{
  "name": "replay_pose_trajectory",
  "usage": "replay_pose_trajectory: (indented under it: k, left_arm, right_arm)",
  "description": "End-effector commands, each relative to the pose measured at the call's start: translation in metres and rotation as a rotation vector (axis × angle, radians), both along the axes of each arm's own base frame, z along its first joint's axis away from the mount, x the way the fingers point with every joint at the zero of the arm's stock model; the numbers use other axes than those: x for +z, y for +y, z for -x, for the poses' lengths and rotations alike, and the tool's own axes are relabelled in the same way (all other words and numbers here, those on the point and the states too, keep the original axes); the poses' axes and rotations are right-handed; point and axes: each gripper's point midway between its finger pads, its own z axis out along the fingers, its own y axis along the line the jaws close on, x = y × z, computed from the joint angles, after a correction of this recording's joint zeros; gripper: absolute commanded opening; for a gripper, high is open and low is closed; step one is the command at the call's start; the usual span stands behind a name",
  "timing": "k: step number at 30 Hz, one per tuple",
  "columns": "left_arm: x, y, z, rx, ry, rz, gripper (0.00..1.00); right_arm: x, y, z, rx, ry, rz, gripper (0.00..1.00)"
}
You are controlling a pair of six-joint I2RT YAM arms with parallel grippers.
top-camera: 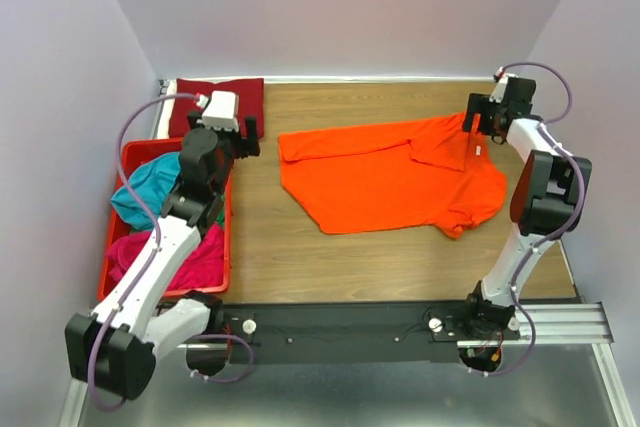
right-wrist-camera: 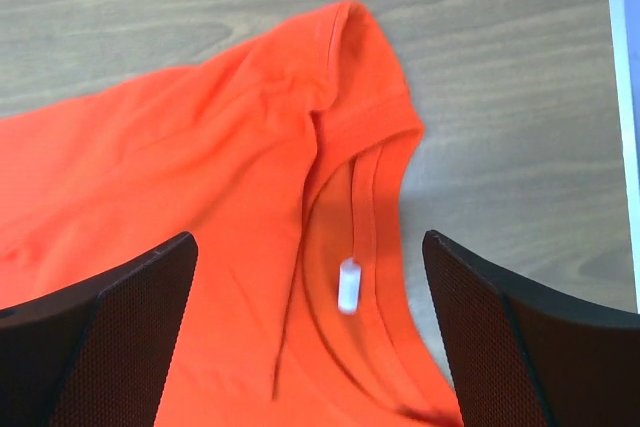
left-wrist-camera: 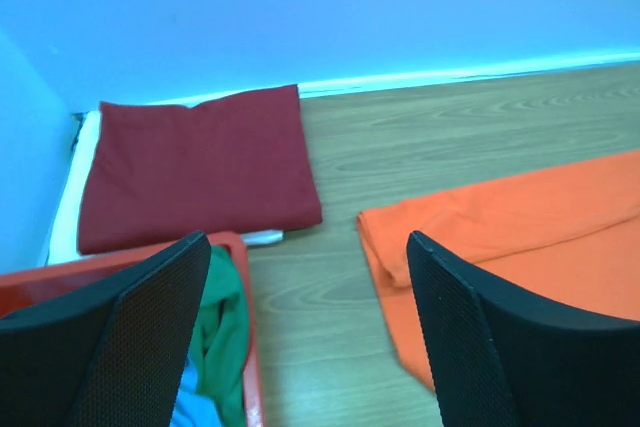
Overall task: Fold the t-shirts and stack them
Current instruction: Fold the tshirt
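A bright orange t-shirt [top-camera: 390, 177] lies spread across the middle of the wooden table, its far edge folded over. My right gripper [top-camera: 480, 119] hovers open above its collar end; in the right wrist view the neckline and a white label [right-wrist-camera: 348, 285] show between the jaws [right-wrist-camera: 308, 239], apart from them. A folded dark red t-shirt [top-camera: 245, 97] rests at the back left corner. My left gripper [top-camera: 224, 127] stands open just in front of it, over the back right corner of the crate. Nothing is held.
A red plastic crate [top-camera: 140, 144] at the left holds a teal t-shirt [top-camera: 150, 192], a magenta t-shirt [top-camera: 195, 257] and a green t-shirt [left-wrist-camera: 225, 327]. A white strip [left-wrist-camera: 70, 207] shows under the dark red t-shirt [left-wrist-camera: 195, 162]. Walls close off the back and both sides.
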Motion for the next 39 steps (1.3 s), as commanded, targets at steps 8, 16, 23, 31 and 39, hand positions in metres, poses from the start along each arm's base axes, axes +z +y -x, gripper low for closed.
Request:
replay_pose_trajectory:
  k: [8,16,23,31,39]
  left_arm:
    - [-0.027,0.024,0.043,0.047,-0.036,-0.004,0.89]
    - [-0.017,0.015,0.050,-0.020,-0.088,0.003,0.89]
    - [-0.014,0.013,0.051,-0.036,-0.101,0.003,0.89]
    - [-0.016,0.006,0.048,-0.067,-0.092,-0.005,0.89]
    - [-0.017,0.003,0.047,-0.084,-0.090,-0.003,0.89]
  right_arm:
    - [0.022,0.045,0.075,0.243,-0.070,-0.010,1.00]
    - [0.030,0.091,0.144,0.565,-0.115,0.005,1.00]
    - [0.026,0.119,0.182,0.772,-0.124,-0.011,1.00]
    - [0.027,0.149,0.202,0.918,-0.127,-0.074,1.00]
    - [0.026,0.203,0.218,1.113,-0.095,0.023,1.00]
